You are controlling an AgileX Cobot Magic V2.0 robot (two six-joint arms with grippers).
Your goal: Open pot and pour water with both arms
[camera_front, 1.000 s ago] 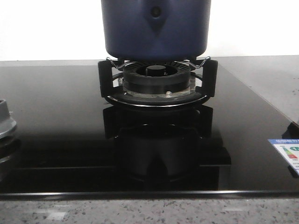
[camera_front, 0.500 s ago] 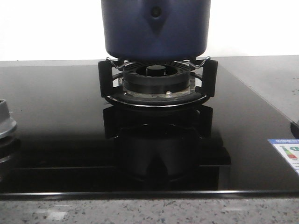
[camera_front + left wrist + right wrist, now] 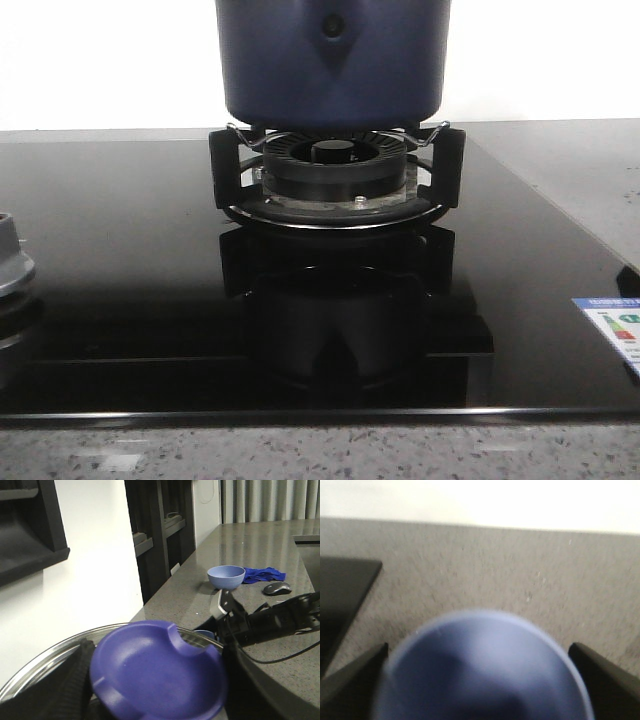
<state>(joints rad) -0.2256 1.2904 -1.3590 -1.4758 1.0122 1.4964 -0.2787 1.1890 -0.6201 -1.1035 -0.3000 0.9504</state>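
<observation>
- The pot (image 3: pixel 333 62) sits on the black burner stand (image 3: pixel 336 180), raised above the glossy black hob (image 3: pixel 130 250); its top runs out of the front view, so whether a lid is on it cannot be told from there.
- The hob lies on a grey speckled worktop (image 3: pixel 300 455), and the pot stands toward the far edge of that worktop, about midway between its left and right edges.
- A diamond-shaped boss with a rivet (image 3: pixel 333 30) faces the front camera on the pot's wall.
- A grey knob (image 3: pixel 10 262) shows at the hob's left edge, and a coloured sticker (image 3: pixel 615 330) at its right edge.
- Of the arms, only dark tips of the right pincer appear in the front view, at its right edge.
- Left wrist view: a purple disc-shaped knob (image 3: pixel 157 672) fills the near part of the view, set over a shiny metal rim (image 3: pixel 45 657). The left pincer's dark fingers (image 3: pixel 70 687) lie against the knob's side, but whether they grip it cannot be told.
- Farther off on the worktop stand a small blue bowl (image 3: pixel 226 576), a blue cloth (image 3: pixel 262 574) just beside it, and a computer mouse (image 3: pixel 276 587) near the cloth.
- Right wrist view: a blurred blue cup (image 3: pixel 482 670) sits between the two dark fingers (image 3: pixel 605 677) of the right pincer, which stand wide apart. The blur hides whether they touch it.
</observation>
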